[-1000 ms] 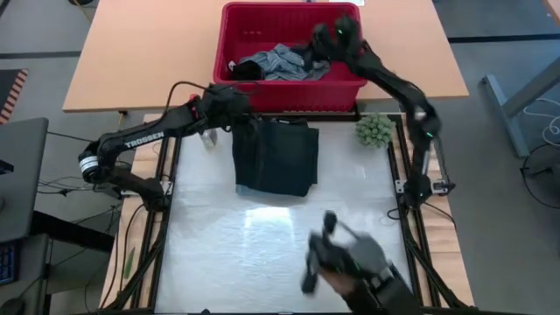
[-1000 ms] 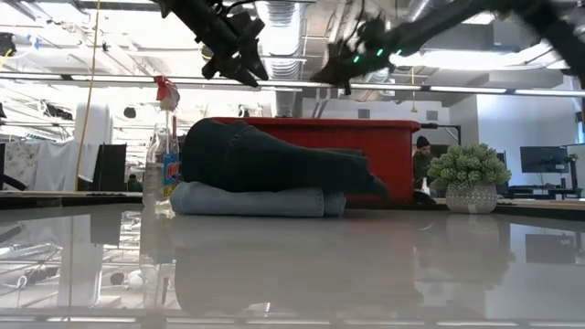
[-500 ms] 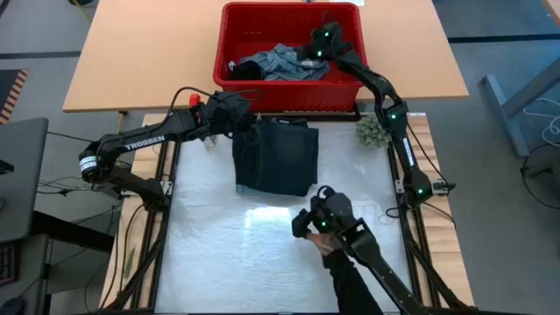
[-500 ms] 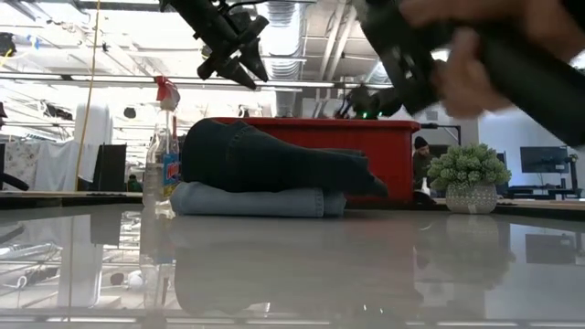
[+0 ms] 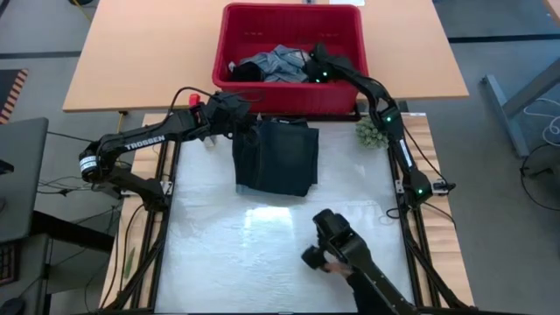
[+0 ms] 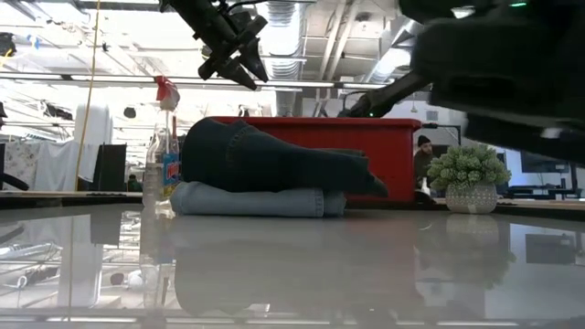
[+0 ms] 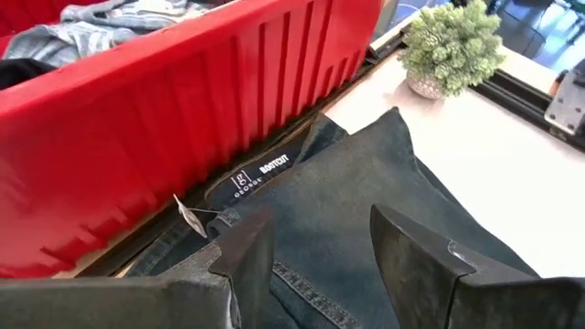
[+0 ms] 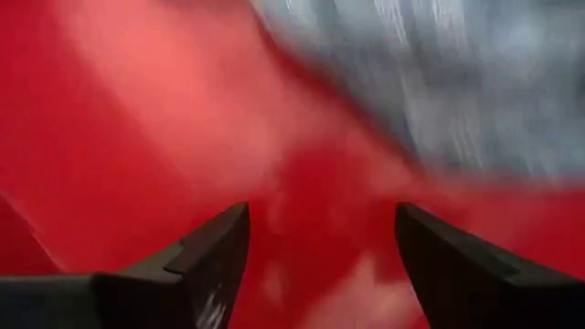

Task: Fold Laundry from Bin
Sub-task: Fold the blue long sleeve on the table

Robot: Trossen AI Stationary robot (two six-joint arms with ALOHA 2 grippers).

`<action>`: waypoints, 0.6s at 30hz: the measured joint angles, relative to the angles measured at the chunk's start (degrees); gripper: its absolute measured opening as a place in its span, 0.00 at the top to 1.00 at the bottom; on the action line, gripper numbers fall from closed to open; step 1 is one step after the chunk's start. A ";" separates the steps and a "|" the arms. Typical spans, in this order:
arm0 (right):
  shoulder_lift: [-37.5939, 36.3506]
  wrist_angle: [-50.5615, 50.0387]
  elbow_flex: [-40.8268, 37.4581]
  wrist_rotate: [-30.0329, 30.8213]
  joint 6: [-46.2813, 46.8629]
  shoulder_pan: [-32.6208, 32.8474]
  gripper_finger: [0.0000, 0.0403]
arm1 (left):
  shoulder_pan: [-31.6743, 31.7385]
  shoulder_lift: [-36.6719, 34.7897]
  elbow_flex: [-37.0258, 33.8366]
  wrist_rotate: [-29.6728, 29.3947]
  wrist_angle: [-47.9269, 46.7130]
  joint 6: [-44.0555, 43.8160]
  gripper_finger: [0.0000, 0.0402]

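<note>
The right gripper (image 5: 315, 68), its fingers now spread wide with nothing between them, has dropped into the red bin (image 5: 350, 94) beside the grey-blue laundry (image 5: 273, 63), suggesting the next pickup, while the half-open, empty left gripper (image 5: 248, 107) hovers above the folded stack (image 5: 278, 157).

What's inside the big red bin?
The red bin holds crumpled grey-blue laundry with something dark beside it. The right gripper, open, is down inside too. Whatever lies under those clothes is hidden.
</note>
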 joint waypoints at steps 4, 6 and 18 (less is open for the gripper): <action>-0.12 -6.58 -0.17 0.59 -2.59 -0.67 0.25 | -0.01 0.00 0.00 0.43 -0.32 2.19 0.58; -0.19 -7.80 -0.17 -0.05 -3.47 -0.86 0.25 | -0.01 0.00 0.00 0.49 -0.55 2.35 0.58; -2.98 17.75 -0.07 0.49 -6.93 2.76 0.25 | -0.09 0.00 0.02 0.54 -2.10 5.24 0.58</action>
